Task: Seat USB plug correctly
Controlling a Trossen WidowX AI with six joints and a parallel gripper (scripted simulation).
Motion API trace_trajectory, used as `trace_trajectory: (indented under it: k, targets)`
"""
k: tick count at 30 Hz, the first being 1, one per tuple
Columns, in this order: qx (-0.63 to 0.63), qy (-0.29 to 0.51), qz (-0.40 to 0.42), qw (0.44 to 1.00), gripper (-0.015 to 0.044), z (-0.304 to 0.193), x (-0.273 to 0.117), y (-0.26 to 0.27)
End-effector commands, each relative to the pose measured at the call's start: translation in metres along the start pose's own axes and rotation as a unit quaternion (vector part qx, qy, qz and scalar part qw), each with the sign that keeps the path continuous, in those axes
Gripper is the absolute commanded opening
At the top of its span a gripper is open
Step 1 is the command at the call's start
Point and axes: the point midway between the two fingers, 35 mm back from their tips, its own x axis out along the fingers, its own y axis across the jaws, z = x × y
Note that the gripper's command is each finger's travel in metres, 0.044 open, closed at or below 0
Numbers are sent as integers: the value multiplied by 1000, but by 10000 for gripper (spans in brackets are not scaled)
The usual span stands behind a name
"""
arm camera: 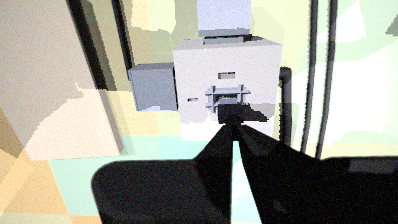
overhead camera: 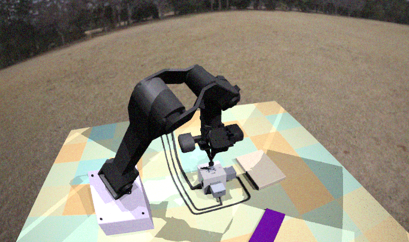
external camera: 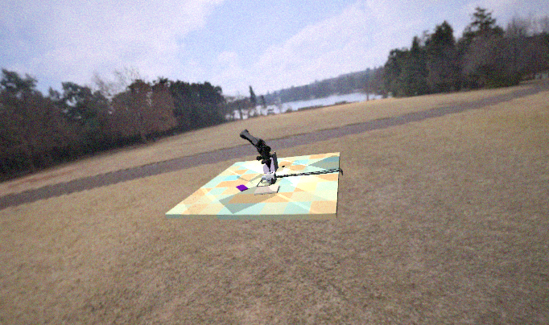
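The power cube [overhead camera: 215,178] [arm camera: 195,62] is a white block with its top socket [arm camera: 227,90] inside a small raised pale frame. My gripper [overhead camera: 211,161] [arm camera: 233,132] is shut on the black USB plug [overhead camera: 211,164] [arm camera: 229,113] and points down over the cube's top. In the wrist view the plug's metal end lies over the near part of the frame, and some of the dark opening shows beyond it. Whether the metal end is in the opening or just above it cannot be told. Which way round the plug faces is also unclear.
A grey adapter [overhead camera: 231,172] [arm camera: 154,87] and a pale blue one [overhead camera: 217,189] [arm camera: 224,16] stick out of the cube's sides. Black cables [overhead camera: 197,212] [arm camera: 325,75] run around it. A beige slab [overhead camera: 261,169] [arm camera: 55,95] and a purple block [overhead camera: 267,225] [external camera: 241,187] lie on the table.
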Motion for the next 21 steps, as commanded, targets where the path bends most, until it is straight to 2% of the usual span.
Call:
trace_trajectory:
  k: [1,21]
  targets:
    - [-1,3,0,1000,0,-1,1,0]
    - [-1,4,0,1000,0,-1,3,0]
